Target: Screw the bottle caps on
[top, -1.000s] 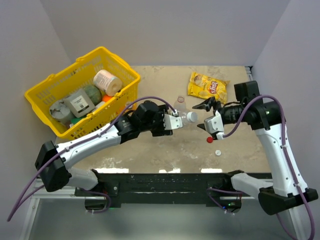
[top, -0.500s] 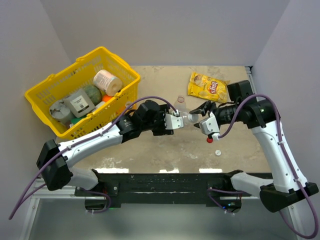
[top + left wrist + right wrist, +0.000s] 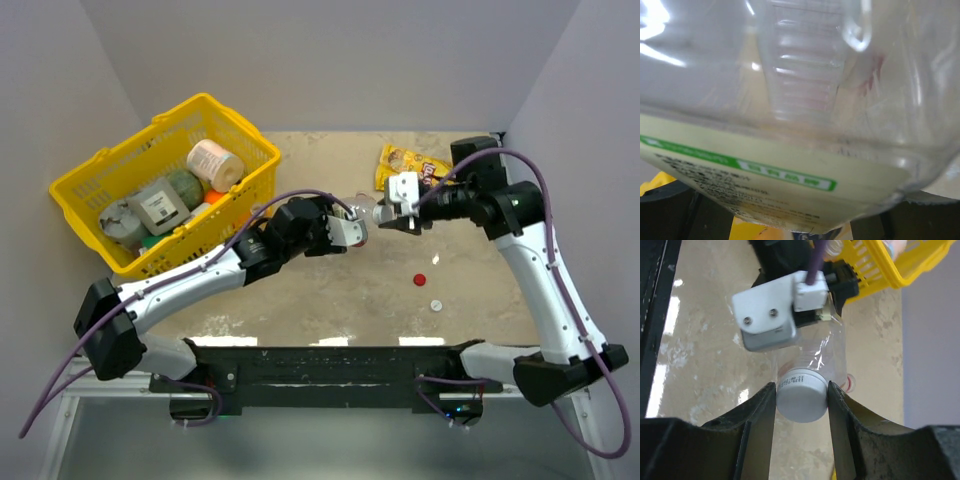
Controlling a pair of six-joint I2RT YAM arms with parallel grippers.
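The right gripper [image 3: 801,387] has swung forward and left, away from the red cap [image 3: 421,279], over to the clear bottle [image 3: 827,347]. Its two fingers are pressing on both sides of the white cap [image 3: 801,402], which is sitting on the bottle's neck. The left gripper [image 3: 358,226] is squeezing the bottle's body. The left wrist camera is seeing only blurry bottle and a label too fuzzy to read. From above, the bottle is mostly hiding between the grippers. The red cap and a second white cap [image 3: 436,304] are lying near each other on the table [image 3: 330,290]. The right arm is covering part of the yellow snack bag [image 3: 402,165]. A yellow basket [image 3: 130,141] is sitting far left
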